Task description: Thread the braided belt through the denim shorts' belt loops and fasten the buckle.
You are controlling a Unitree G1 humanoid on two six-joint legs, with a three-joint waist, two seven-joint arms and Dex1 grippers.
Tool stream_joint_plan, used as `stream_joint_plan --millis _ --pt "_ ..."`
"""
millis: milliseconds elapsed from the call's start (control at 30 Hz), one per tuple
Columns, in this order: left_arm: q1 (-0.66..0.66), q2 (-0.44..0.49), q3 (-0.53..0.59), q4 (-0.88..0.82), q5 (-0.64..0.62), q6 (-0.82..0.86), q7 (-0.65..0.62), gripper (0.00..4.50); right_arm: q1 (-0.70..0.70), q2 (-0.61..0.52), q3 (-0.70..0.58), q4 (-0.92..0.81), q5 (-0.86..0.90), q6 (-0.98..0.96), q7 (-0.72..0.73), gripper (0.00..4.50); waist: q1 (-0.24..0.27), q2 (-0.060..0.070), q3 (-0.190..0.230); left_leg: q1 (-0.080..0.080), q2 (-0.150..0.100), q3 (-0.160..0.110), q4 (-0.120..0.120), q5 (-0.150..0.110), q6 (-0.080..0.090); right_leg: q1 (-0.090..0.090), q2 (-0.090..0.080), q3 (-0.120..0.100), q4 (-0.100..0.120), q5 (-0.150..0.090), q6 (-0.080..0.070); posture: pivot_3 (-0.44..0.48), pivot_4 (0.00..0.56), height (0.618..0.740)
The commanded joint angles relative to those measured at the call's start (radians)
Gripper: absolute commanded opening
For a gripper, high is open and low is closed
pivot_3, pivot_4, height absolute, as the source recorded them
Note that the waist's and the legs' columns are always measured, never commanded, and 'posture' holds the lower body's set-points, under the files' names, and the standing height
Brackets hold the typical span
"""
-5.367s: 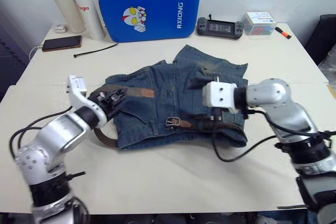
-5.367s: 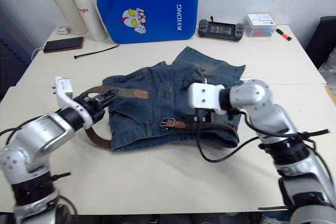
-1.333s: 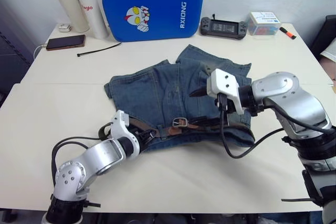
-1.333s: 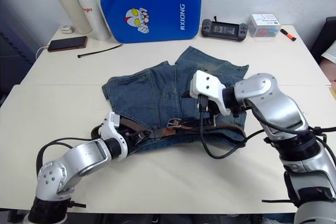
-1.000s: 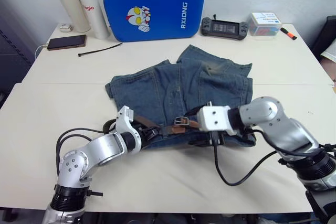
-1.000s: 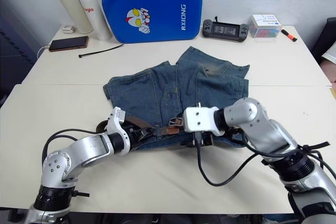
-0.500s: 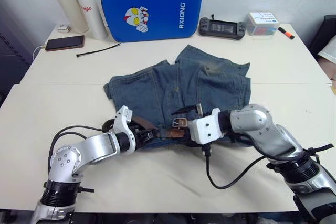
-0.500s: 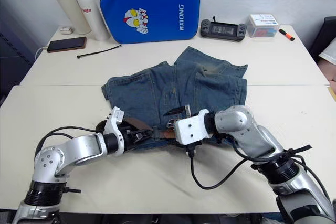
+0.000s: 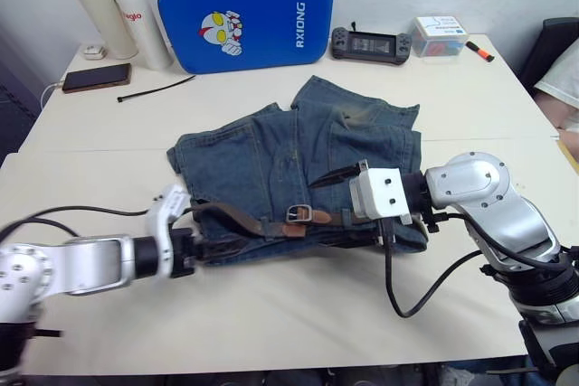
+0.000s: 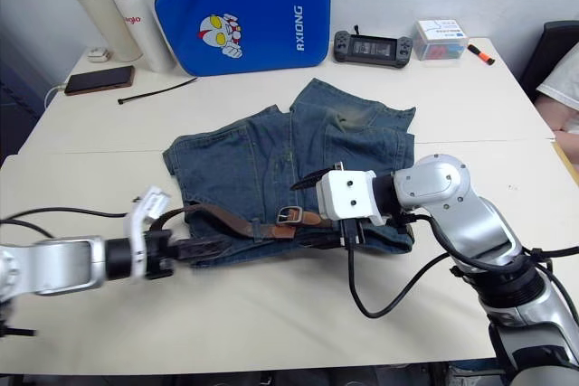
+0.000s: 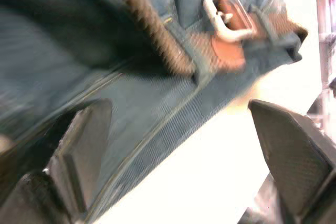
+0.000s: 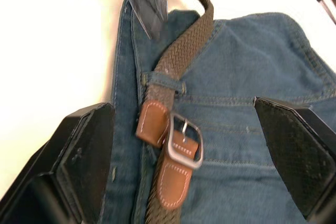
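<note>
left tool [image 9: 185, 246] motion-blurred, braided belt [image 12: 181, 56] partly hidden under belt loops [image 12: 163, 82]

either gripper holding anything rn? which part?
Nothing is held. Left gripper and right gripper both stand open over the denim shorts, with the braided belt lying free between the fingers.

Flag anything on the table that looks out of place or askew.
The braided belt does not lie flat along the denim shorts: left of the buckle it arches up off the waistband in a slack loop. The shorts lie rumpled, with one leg folded over. Nothing looks spilled or damaged.
</note>
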Motion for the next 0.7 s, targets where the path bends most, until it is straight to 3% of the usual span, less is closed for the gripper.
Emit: stream_joint_plan --millis 33,133,233,500,700 --pt "-0.028 0.132 0.018 -0.046 -0.004 0.049 -0.184 4.48 -0.030 -0.005 -0.018 -0.040 0.029 0.020 0.016 4.50 0.002 0.000 0.000 0.000 0.000 0.000 0.000 0.000 0.000 0.000 0.000 0.000 -0.001 0.000 0.000 0.000 0.150 0.677" --pt "-0.083 0.196 -0.008 -0.090 -0.004 0.051 -0.286 4.48 -0.036 -0.007 -0.012 -0.035 0.022 0.021 0.021 4.50 0.007 0.000 0.000 -0.001 -0.001 -0.001 0.000 0.000 0.000 0.001 -0.001 -0.001 -0.001 0.000 0.000 0.000 0.150 0.677" --pt "-0.175 0.208 -0.078 -0.089 0.028 0.038 -0.289 3.67 -0.037 -0.011 -0.010 -0.025 0.003 0.022 0.016 4.50 0.005 0.000 0.000 -0.001 -0.001 -0.001 0.000 0.000 0.000 0.001 -0.001 -0.001 -0.002 0.000 0.000 0.000 0.150 0.677" --pt "-0.310 0.061 -0.244 -0.039 0.346 0.053 -0.307 0.05 -0.008 -0.018 0.017 -0.030 -0.060 0.143 -0.069 4.50 0.001 0.000 0.000 -0.001 0.000 -0.001 -0.001 0.000 0.000 0.000 0.000 -0.001 -0.001 0.000 0.000 0.000 0.150 0.677" --pt "-0.310 -0.023 -0.290 -0.028 0.541 0.078 -0.369 0.02 0.033 0.030 0.112 0.028 -0.260 -0.140 -0.168 4.50 0.001 0.000 0.000 -0.001 0.000 -0.001 -0.001 0.000 0.000 0.000 0.000 -0.001 0.000 0.000 0.000 0.000 0.150 0.677"
